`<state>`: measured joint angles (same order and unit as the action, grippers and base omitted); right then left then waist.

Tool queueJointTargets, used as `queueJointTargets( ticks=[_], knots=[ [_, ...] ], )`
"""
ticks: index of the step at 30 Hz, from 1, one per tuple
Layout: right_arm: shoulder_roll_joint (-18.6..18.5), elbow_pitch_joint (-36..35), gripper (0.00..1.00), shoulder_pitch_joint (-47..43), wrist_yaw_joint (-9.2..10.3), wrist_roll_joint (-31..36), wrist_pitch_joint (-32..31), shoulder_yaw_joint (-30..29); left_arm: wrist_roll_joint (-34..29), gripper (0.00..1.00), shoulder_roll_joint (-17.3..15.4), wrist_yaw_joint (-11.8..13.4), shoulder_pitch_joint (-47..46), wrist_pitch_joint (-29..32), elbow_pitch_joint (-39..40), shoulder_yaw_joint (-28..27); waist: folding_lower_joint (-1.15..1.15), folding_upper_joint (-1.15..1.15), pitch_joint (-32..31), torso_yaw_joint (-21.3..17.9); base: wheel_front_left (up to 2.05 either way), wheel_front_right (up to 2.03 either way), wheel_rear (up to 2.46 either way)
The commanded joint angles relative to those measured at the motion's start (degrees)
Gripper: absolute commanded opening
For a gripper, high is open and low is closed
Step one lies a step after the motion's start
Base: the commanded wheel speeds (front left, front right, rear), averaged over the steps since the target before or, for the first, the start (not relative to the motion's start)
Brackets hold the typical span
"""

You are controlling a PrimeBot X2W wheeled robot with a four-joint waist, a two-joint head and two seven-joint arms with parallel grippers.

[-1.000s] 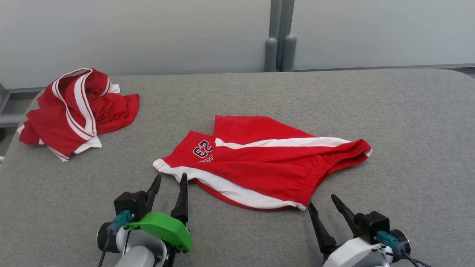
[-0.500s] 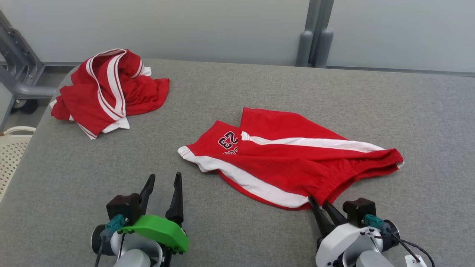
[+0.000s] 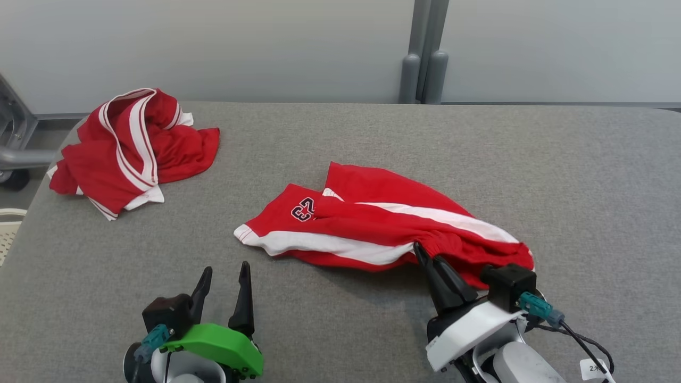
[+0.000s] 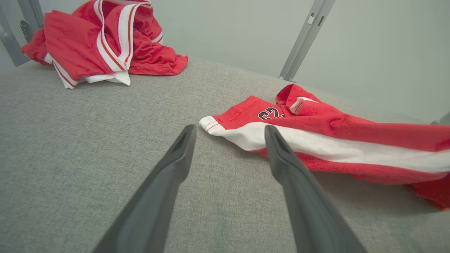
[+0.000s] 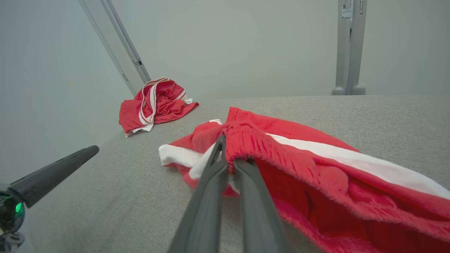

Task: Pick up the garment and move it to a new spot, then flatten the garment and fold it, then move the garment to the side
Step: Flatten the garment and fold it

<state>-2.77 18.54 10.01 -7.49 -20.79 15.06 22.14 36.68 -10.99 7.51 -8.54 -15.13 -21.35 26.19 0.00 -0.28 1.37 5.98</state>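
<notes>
Spread a second ago, the right gripper point(image 3: 421, 251) now clamps the near waistband of the red shorts point(image 3: 372, 226) lying centrally on the counter point(image 3: 340, 138), so pickup looks begun; the left gripper point(image 3: 225, 267) stays spread, empty.

Reads as a robotics lab test cell, not a home: grey felt-covered tabletop point(image 3: 340, 133), plain pale partition panels point(image 3: 213, 48) joined by a grey metal post point(image 3: 423, 64), tubular metal frame point(image 3: 16, 157) on a caster wheel point(image 3: 13, 179) at left, white perforated basket point(image 3: 6, 234) below it.
</notes>
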Motion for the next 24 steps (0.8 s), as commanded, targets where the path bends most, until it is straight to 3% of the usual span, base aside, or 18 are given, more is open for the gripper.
queueJointTargets(
  ticks=[1,6,13,19,24],
  knots=[
    [-0.21,-0.53,0.0,-0.75,0.0,-0.29,0.23,0.24,-0.06,1.0,0.0,0.06,0.84,0.01,0.06,-0.16,0.0,0.28,-1.09,-1.2,0.0,0.0,0.0],
    [-0.21,-9.61,0.0,-3.25,-0.01,-2.93,-2.14,0.47,0.3,1.0,-0.13,0.22,1.72,0.01,0.32,-0.48,0.0,0.28,-2.2,-2.98,0.0,0.0,0.0],
    [-0.22,-21.18,0.0,-8.79,-0.01,-5.23,-8.27,-7.36,0.44,1.0,-0.52,0.51,2.42,0.01,1.09,-0.57,0.0,0.28,-2.75,-4.44,0.0,0.0,0.0],
    [-2.63,-18.44,0.0,-11.19,-0.01,-2.91,-13.95,-15.08,0.3,1.0,-0.28,0.16,2.17,0.39,1.07,0.35,0.0,0.28,-2.14,-4.61,0.0,0.0,0.0],
    [-5.5,-10.76,0.0,-8.28,-0.01,-0.75,-14.52,-16.62,-0.08,1.0,0.13,-0.36,1.4,0.98,0.39,1.4,0.0,0.28,-1.35,-4.29,0.0,0.0,0.0]
  ],
)
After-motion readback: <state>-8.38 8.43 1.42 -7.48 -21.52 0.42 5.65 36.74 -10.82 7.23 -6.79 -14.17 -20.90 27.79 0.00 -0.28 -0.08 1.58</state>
